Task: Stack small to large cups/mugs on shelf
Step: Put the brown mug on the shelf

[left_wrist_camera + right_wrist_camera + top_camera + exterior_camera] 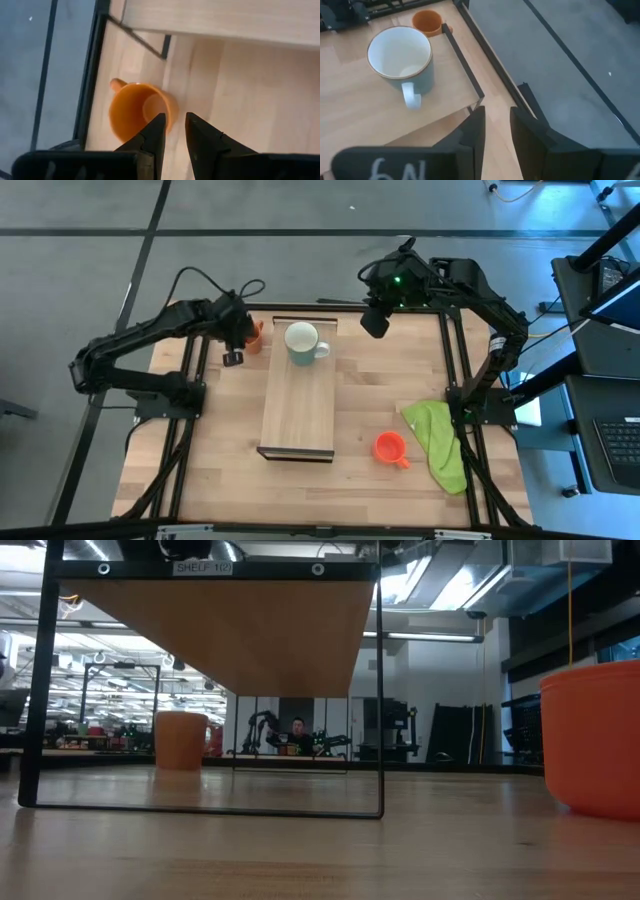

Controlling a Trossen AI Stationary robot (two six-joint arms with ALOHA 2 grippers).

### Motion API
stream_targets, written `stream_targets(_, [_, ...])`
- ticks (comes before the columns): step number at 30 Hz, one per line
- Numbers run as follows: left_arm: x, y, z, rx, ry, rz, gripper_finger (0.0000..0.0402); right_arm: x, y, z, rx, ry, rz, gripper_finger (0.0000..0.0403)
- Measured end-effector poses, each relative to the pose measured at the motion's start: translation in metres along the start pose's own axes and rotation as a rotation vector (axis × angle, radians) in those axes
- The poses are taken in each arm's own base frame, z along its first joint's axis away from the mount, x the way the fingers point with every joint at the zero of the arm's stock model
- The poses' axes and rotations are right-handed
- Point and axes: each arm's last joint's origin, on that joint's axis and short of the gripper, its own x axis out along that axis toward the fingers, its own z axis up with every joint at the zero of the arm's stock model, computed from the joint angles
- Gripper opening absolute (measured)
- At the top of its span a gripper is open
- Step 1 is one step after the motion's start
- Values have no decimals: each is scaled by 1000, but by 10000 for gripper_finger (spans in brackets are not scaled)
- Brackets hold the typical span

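The big pale mug (303, 341) stands upright on the shelf (298, 415), near the shelf's far end, with its handle poking toward the right. It looks empty inside. It may be there as the bottom of the stack, since it is the biggest.

The brownish-orange mug (254, 336) stands on the table (380, 380), just beside the shelf's far left corner, near the table's far edge. It is empty too. The left tool (233, 356) hangs close over it. Its two fingers (152, 137) are a little apart, and one seems to sit just over the mug's rim. It holds nothing yet. I think it is getting ready to pinch the rim and lift this mug.

The small orange-red mug (390, 447) sits well apart, on the table's near right part, just beside a green cloth (440, 438). It is empty and waits its turn.

The right tool (375, 321) hangs over the table's far edge, near the shelf's far right corner. Its fingers are a little apart with nothing between them. It seems to be waiting.
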Motion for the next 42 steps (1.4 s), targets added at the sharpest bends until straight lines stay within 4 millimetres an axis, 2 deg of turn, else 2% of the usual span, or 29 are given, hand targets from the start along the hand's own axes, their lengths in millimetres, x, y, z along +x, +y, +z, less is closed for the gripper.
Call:
stream_targets(14, [47,21,0,-50,157,-151,69,0,-1,5,-33,-47,-30,93])
stream_targets(21, [52,28,-4,-61,170,-178,69,0,-1,4,-37,-41,-32,93])
stream_targets(31, [53,27,-5,-67,169,-197,69,4,-14,4,-10,-25,-62,92])
stream_targets(37, [65,17,-14,-52,212,-227,69,4,-14,4,-9,-25,-63,92])
stream_targets(42, [69,16,-12,-32,189,-199,69,4,-14,4,-9,-25,-63,92])
